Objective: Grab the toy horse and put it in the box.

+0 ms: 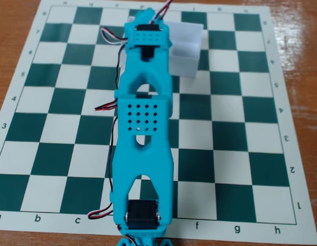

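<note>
Gripper hidden behind the cyan arm (143, 128) at top centre (jaw state unclear), overlapping the box (186, 48); chessboard (61, 102) open elsewhere.

— Position of the arm (143, 133)?

— In the fixed view it runs up the middle of the chessboard (240, 143), from the near edge at the bottom to the far ranks at the top, and covers the central files beneath it.

— And the box (186, 51)?

— On the board, far end, just right of the arm's upper part. Its left portion is hidden behind the arm; only the right portion shows.

— The cables (104, 106)?

— They loop out to the left of the arm, at the top, at mid-length and near the base.

— What does the board rest on?

— The table (302, 61), which shows beyond the board's left and right edges.

— The gripper?

— Hidden beyond the arm's far end; its position cannot be told.
</note>
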Action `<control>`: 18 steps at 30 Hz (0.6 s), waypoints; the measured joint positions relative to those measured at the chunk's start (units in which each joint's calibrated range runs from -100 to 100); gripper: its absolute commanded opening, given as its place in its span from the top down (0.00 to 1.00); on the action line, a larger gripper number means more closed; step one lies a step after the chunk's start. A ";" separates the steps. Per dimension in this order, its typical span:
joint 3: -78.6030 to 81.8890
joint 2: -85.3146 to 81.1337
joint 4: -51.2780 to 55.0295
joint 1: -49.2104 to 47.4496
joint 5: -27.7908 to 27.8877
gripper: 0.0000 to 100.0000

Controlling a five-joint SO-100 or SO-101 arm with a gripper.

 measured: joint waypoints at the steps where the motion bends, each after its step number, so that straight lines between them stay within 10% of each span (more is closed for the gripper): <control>1: -0.18 0.00 0.00 0.00 0.00 0.75; 4: -0.18 0.00 0.88 0.22 0.05 1.00; 18: 49.95 -50.13 10.86 4.03 1.67 1.00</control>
